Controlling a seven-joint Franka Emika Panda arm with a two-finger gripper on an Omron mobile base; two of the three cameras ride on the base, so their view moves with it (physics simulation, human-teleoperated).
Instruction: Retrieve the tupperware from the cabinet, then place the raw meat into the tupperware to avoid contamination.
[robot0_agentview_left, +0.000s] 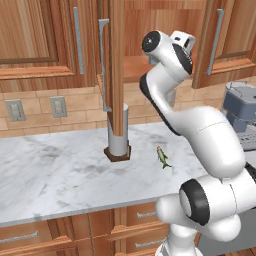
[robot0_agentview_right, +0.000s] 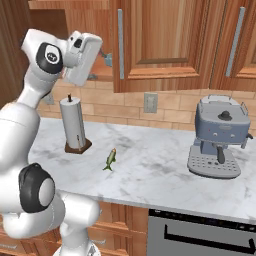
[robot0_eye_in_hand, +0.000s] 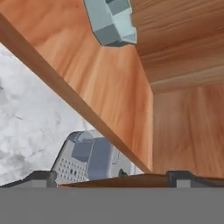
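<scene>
The two dark tips of the gripper (robot0_eye_in_hand: 112, 177) stand wide apart at the bottom of the hand view, jaws holding nothing, poised at the lip of the open cabinet (robot0_eye_in_hand: 109, 83). Beyond them, at the top of the frame, the tupperware (robot0_eye_in_hand: 111, 19) sits on the shelf, ahead of the jaws and cut off by the frame edge. Below on the marble surface (robot0_agentview_right: 150, 165), the raw meat (robot0_agentview_right: 110, 159) lies near the paper towel roll (robot0_agentview_right: 74, 125).
</scene>
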